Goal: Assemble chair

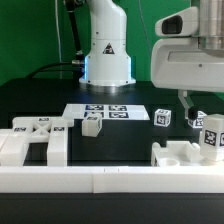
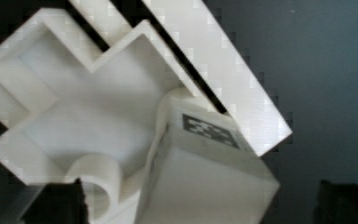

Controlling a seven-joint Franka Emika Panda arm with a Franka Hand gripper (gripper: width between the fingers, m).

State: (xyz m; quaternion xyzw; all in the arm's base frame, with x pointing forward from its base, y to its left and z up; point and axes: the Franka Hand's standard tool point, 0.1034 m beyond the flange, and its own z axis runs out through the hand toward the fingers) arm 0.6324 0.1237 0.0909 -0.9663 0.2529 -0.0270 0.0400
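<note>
Hovering over tagged chair post (image 2: 211, 160), gripper (image 1: 190, 108) jaws spread clear of it (released, nothing held); post abuts chair panel (image 2: 87, 90), presumably set there for joining.

Place: a robotics lab, set up as a test cell.
Robot: the white arm base (image 1: 107, 50) carries a warning-triangle sticker and a glowing blue ring. It stands at 12 o'clock on the worktop (image 1: 40, 100) in the exterior view.
Worktop: matte black.
Backdrop: a plain green screen (image 1: 30, 30) runs behind the cell from 10 to 2 o'clock. Dark cables (image 1: 66, 30) hang at 11 o'clock.
Markers: the marker board (image 1: 105, 112) lies flat just short of the base. Black-and-white square tags also sit on the white chair parts (image 1: 30, 140) at 8 and 4 o'clock.
Fence: a low white border rail (image 1: 100, 180) runs along the 6 o'clock edge.
Wrist unit: a boxy white-and-grey housing (image 1: 190, 55) hangs at 2 o'clock.
</note>
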